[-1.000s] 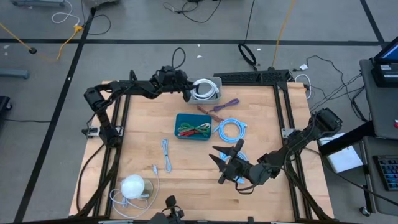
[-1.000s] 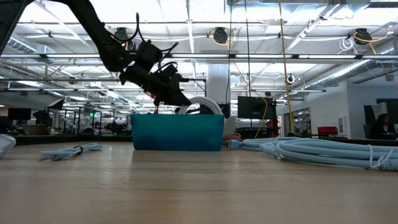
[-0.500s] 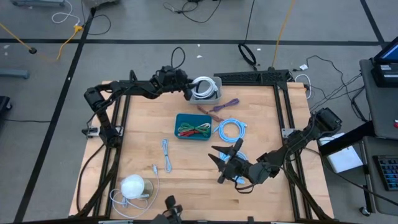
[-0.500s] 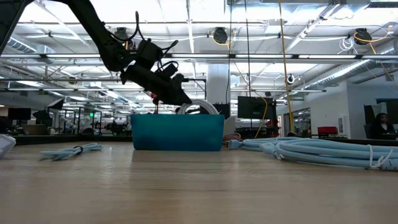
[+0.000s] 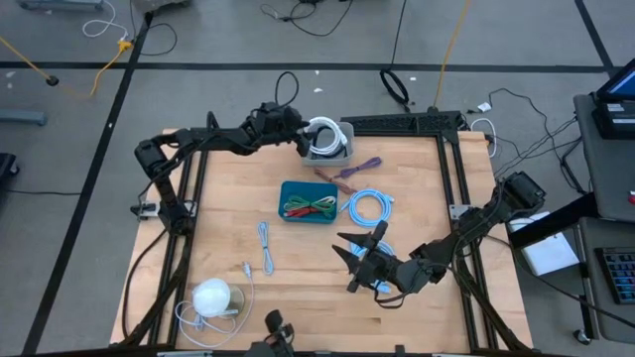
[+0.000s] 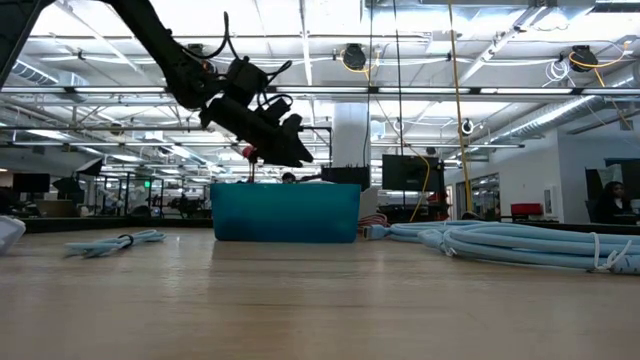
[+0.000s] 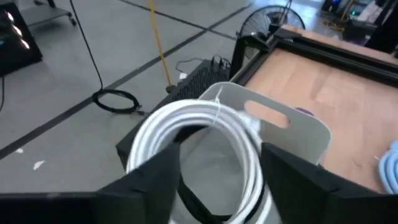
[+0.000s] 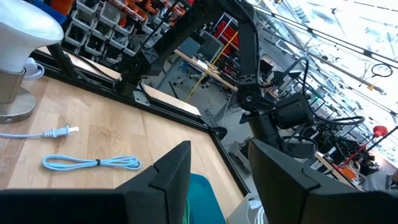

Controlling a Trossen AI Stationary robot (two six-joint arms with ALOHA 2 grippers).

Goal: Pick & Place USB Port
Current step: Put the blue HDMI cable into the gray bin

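"What do you see from high up?"

"The left pincer is at the far edge of the counter, right over a white bin. A coil of white cable sits in that bin. The right pincer is near the front, close to a light blue cable. A teal tray lies in the middle."

"And from down low?"

"The left pincer hangs in the air beyond the teal tray. It holds nothing."

"What does the left wrist show?"

"Its two fingers stand wide apart. The white cable lies loose in the white bin, between the fingers but not gripped."

"And the right wrist?"

"Its fingers are part way open, with nothing between them. I see a thin blue cord on the counter, and a white lamp close by."
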